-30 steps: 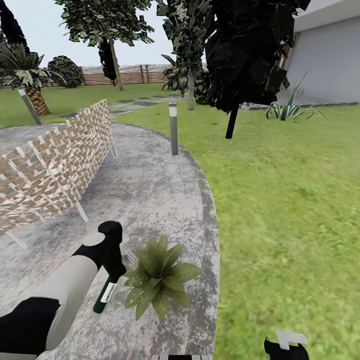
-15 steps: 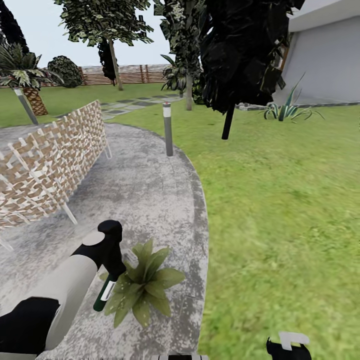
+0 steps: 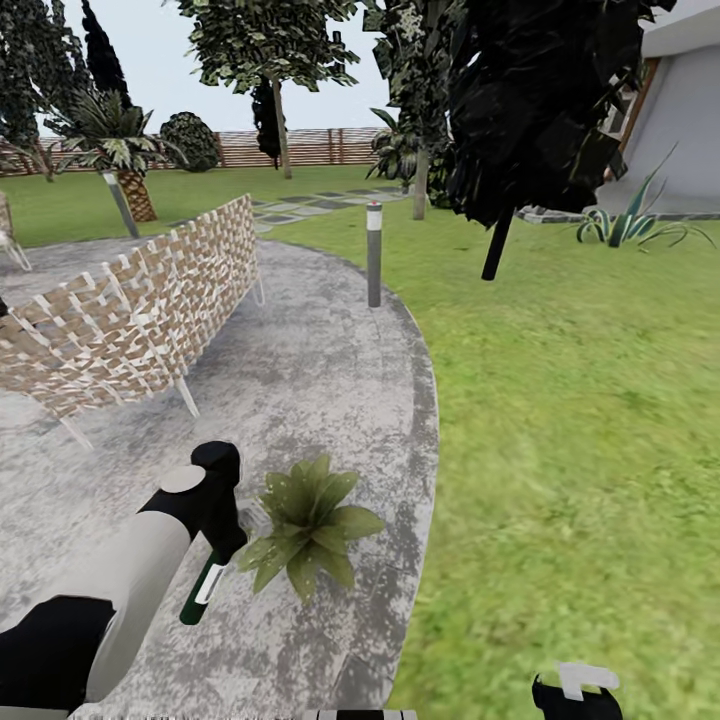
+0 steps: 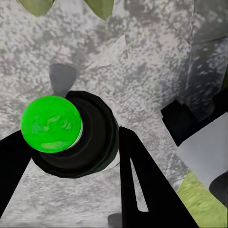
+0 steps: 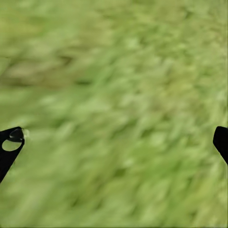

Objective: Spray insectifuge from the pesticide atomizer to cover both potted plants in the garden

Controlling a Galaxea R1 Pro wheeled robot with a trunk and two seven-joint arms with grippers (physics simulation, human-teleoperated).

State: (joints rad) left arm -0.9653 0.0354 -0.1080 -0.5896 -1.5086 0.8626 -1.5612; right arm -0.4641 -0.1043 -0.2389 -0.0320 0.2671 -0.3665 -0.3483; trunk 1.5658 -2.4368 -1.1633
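My left gripper is shut on the pesticide atomizer, a dark green bottle with a white label that hangs tilted below the fingers. In the left wrist view the atomizer is seen end-on, a dark round body with a bright green disc, held between black fingers of the left gripper. One potted plant, a low green rosette that hides its pot, sits on the grey patio just right of the bottle. My right gripper hangs open over the lawn; its view is blurred grass.
A woven lattice bench stands on the patio at the left. A grey bollard light marks the patio's far edge. Trees, a palm and the slat fence lie beyond. A spiky plant grows by the house wall.
The whole head picture has shifted, so the camera has moved; the plant now sits slightly higher and clear of the bottle. Both arms keep their pose, and the left gripper still holds the atomizer.
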